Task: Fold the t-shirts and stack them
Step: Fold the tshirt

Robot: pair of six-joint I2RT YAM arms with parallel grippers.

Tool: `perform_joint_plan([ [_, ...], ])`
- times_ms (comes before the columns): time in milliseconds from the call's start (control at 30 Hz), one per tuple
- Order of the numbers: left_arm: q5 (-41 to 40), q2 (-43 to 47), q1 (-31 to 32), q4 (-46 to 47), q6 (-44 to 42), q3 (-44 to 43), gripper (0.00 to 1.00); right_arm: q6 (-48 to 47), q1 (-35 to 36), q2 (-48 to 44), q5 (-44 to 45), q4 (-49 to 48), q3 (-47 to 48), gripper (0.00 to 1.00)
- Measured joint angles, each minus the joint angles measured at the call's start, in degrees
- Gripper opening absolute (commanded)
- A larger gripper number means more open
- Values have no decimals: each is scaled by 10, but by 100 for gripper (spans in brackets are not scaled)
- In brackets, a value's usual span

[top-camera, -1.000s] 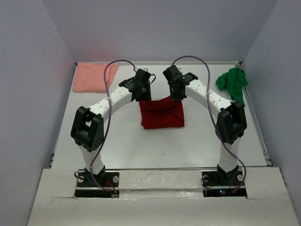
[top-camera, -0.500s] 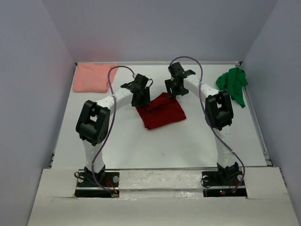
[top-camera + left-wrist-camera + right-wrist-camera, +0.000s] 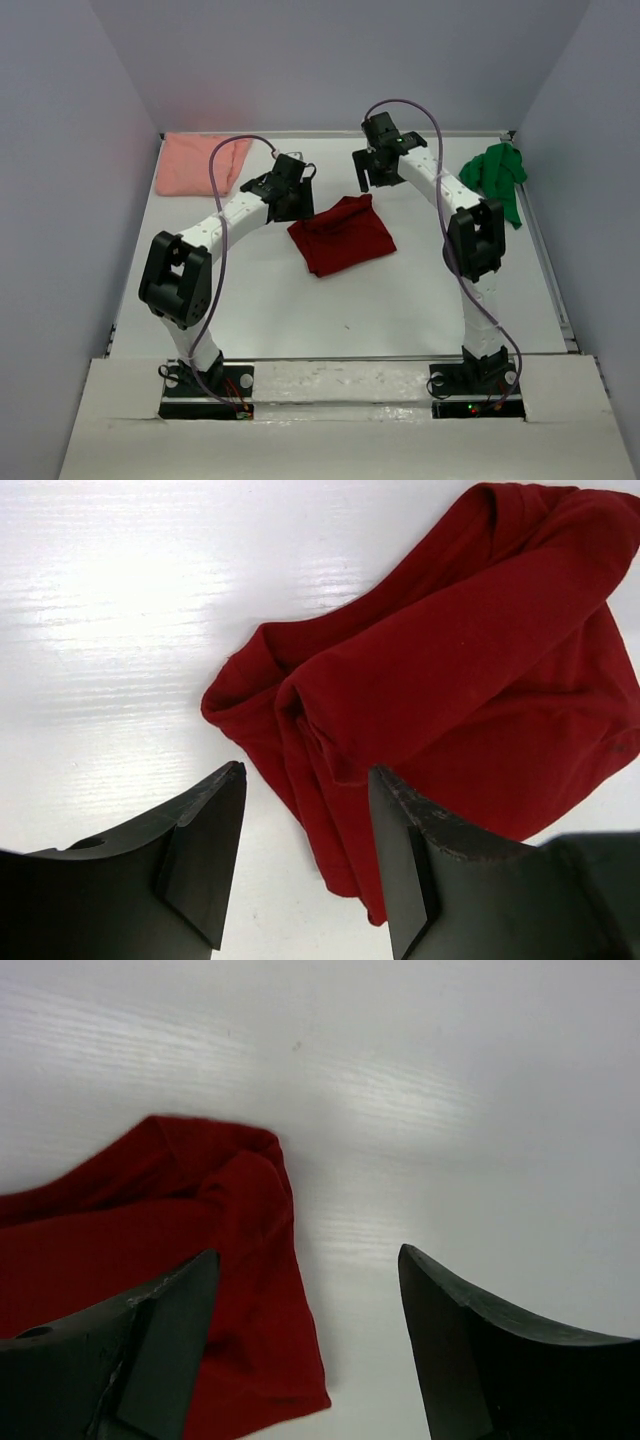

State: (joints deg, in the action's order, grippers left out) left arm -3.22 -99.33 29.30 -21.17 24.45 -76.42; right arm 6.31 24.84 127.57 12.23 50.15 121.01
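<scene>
Left pincer [image 3: 287, 188]: released, jaws parted above the left corner of the dark red cloth t-shirt [image 3: 342, 233], nothing gripped. Right pincer [image 3: 376, 168]: also released, jaws wide, hanging near the far corner of the same garment.

Change over the last second: previously closed on the far edge of the garment, one at each end; now let go and drawn apart, left pincer to the left, right pincer toward the far side of the white tabletop [image 3: 400, 300]. Garment dropped flat and turned slightly, no longer square to the arm bases.

Meaning for the task: judged as one fold laid down and released. Probably a further fold or some straightening needed before stacking.

Appearance of the garment: rough folded rectangle at mid-tabletop, set askew, in doubled layers. Left wrist view: rumpled, rolled edge at the corner [image 3: 480, 660]. Right wrist view: bunched corner, hem otherwise lying flat [image 3: 130, 1220].

Remaining items: pale salmon pink t-shirt [image 3: 195, 163] lying flat at the far left; bright green t-shirt [image 3: 495, 175] crumpled at the far right, not yet folded
</scene>
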Motion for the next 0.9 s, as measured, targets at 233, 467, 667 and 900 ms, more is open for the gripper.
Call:
perform_joint_plan([
  [233, 3, 1, 15, 2, -1, 0, 61, 29, 0, -103, 5, 2, -149, 44],
  [467, -12, 1, 41, -5, -2, 0, 58, 43, 0, -157, -16, -19, -238, 0],
  [667, -42, 1, 51, -19, 5, 0, 57, 42, 0, -135, -36, -37, -230, 0],
  [900, -48, 1, 56, -23, 9, 0, 56, 38, 0, -55, -68, -51, -165, 0],
])
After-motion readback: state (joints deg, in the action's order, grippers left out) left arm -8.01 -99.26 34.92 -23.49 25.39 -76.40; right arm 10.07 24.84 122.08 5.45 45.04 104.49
